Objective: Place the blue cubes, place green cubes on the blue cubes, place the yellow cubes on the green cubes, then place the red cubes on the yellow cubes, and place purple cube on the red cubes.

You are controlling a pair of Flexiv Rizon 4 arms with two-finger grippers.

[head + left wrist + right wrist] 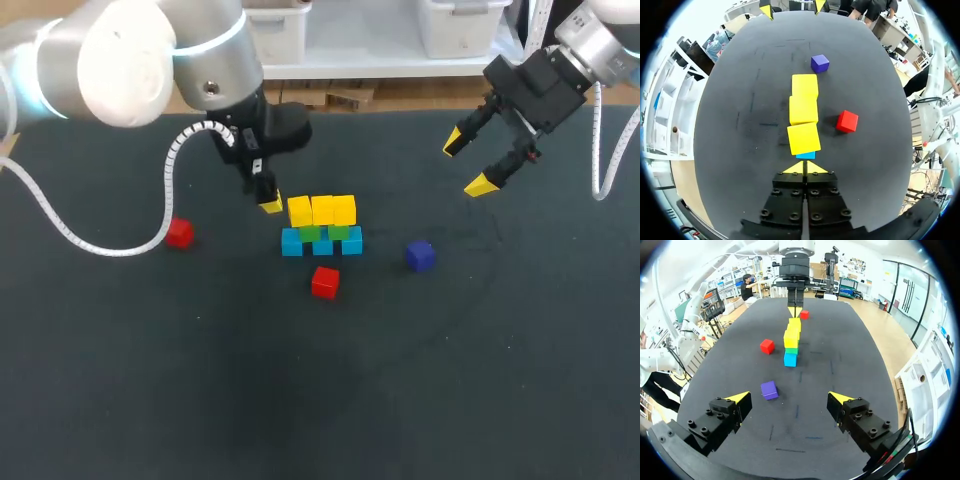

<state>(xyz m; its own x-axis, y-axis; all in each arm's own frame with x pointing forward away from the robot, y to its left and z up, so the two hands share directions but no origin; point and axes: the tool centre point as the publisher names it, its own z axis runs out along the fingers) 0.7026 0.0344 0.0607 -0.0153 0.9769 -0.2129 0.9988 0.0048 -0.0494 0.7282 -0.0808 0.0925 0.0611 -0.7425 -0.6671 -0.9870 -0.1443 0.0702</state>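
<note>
Red comes next, by my reading. Three yellow cubes (321, 209) already sit in a row on the green cubes (310, 233), which rest on the blue cubes (291, 243). The near red cube (325, 282) lies on the table (200, 380) just in front of the stack, close but not touching it. The far red cube (179, 233) sits well off to the left, and the purple cube (420, 255) sits alone to the right.

Your left gripper (804, 168) has its tips pressed together on nothing, just beside the stack's left end. Your right gripper (790, 398) is spread wide and empty, well apart from everything.

Expect these cubes to be light, rigid and smooth-faced. They should not crush, but they could slip or twist if you catch them on an edge or corner. Pinch across two opposite flat faces, around mid-height, with the fingers square to them. Nothing appears to bind the layers of the stack, so a nudge could scatter it. Open your left gripper away from it, and set each red cube down gently.
</note>
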